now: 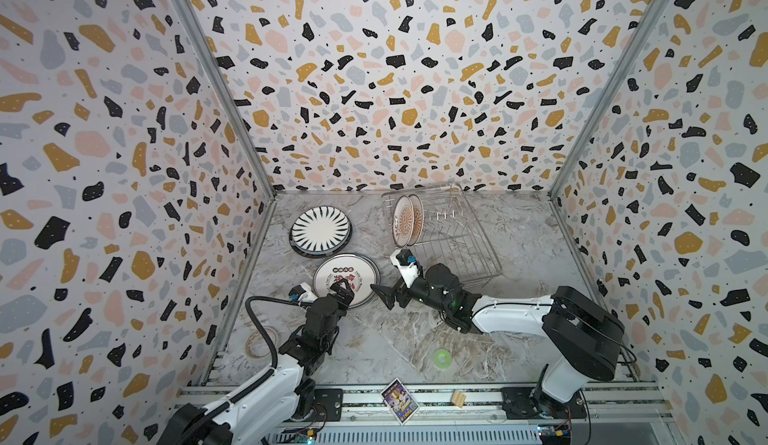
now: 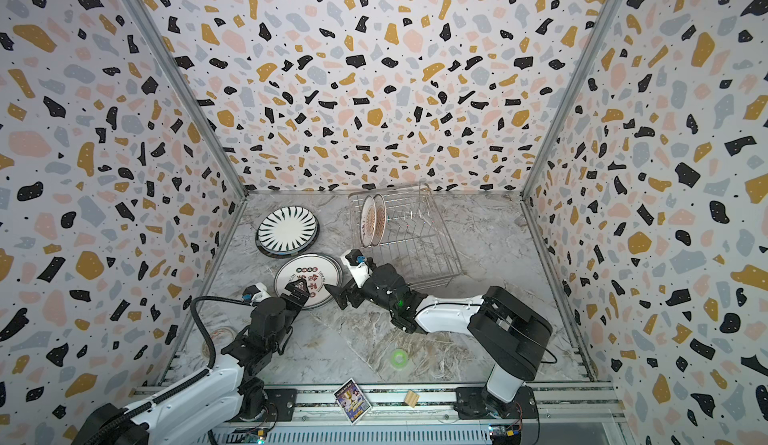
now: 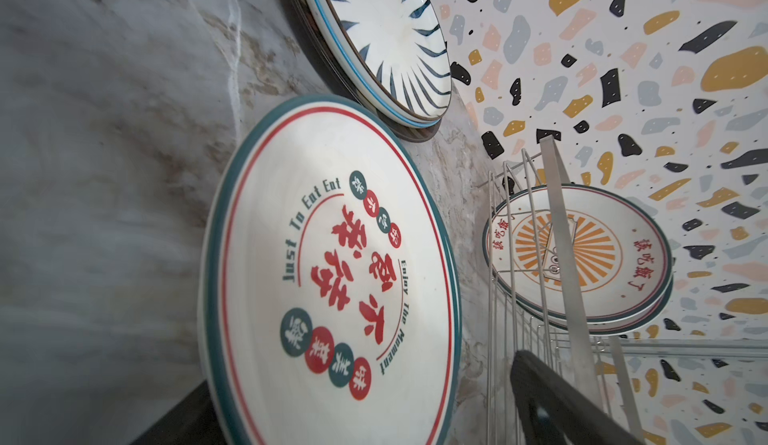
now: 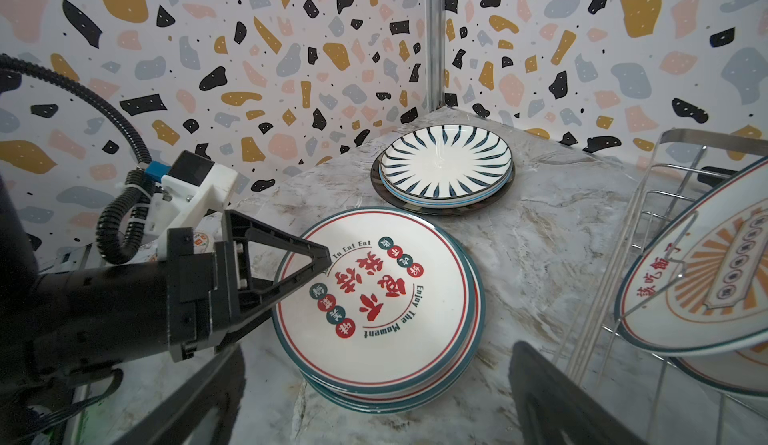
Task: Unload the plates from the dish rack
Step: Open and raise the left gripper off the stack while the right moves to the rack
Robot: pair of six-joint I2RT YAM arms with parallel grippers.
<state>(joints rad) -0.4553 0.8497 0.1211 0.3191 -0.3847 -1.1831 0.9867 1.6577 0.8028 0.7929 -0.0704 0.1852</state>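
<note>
1. the dish rack [image 1: 478, 235] sits at the back of the marble table [image 1: 395, 339]. two sunburst plates [image 1: 408, 219] stand on edge in it, close together at the end nearest the stacks. the other prongs [image 1: 446, 214] are bare.
2. the other plates lie flat on the table, out of the rack: a striped stack [image 1: 320, 229] to the left of the rack and a lettered stack [image 1: 345, 276] just in front of that.
3. the left gripper [image 1: 343, 291] hovers over the near rim of the lettered stack. its fingers are spread and clamp nothing. we cannot tell whether a fingertip touches the plate face.
4. the right gripper [image 1: 386, 295] is also spread wide and empty. it sits just beside the lettered stack and points toward it, with its wrist close to the rack's near corner.
5. the sunburst plates lie beyond the right gripper, toward the back wall, and off to the side of where it points. we judge the right arm the nearer one, but it must turn toward the rack before it can reach them.
6. the two discs run front to back across the rack, with their faces turned along its length. a pinch on the upper rim must therefore close along the rack's length. the plates stand so close that we expect little room for a finger between them.
</note>
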